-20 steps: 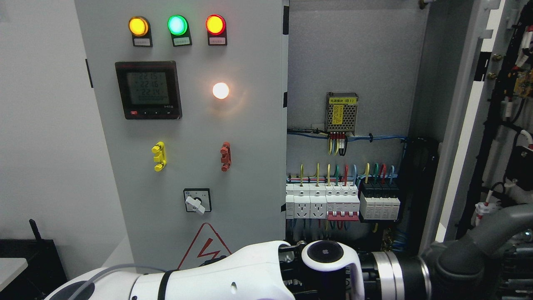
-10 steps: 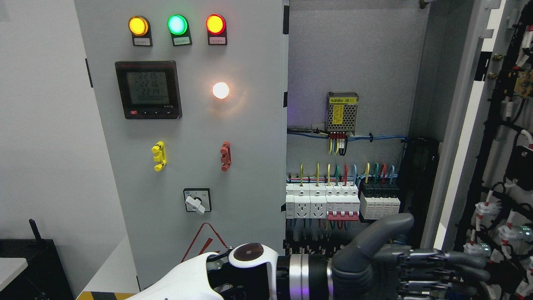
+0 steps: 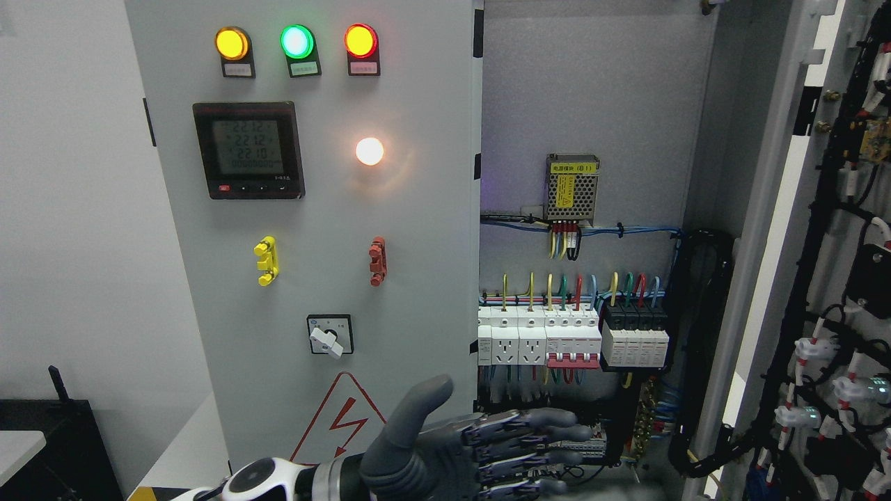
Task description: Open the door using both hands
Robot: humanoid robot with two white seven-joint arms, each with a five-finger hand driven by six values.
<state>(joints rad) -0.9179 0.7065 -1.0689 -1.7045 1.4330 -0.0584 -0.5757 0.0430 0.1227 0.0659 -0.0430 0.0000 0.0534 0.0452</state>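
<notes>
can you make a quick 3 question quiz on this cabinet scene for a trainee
1. True or false: the right door of the cabinet stands open.
2. Which hand shows at the bottom, fingers spread and holding nothing? A) left hand B) right hand
3. Fill in: the middle lamp of the three on top of the left door glows ____.

Key: 1 true; 2 A; 3 green

Matt grey painted metal door (image 3: pixel 418 229), glossy lamps (image 3: pixel 297 42).
</notes>
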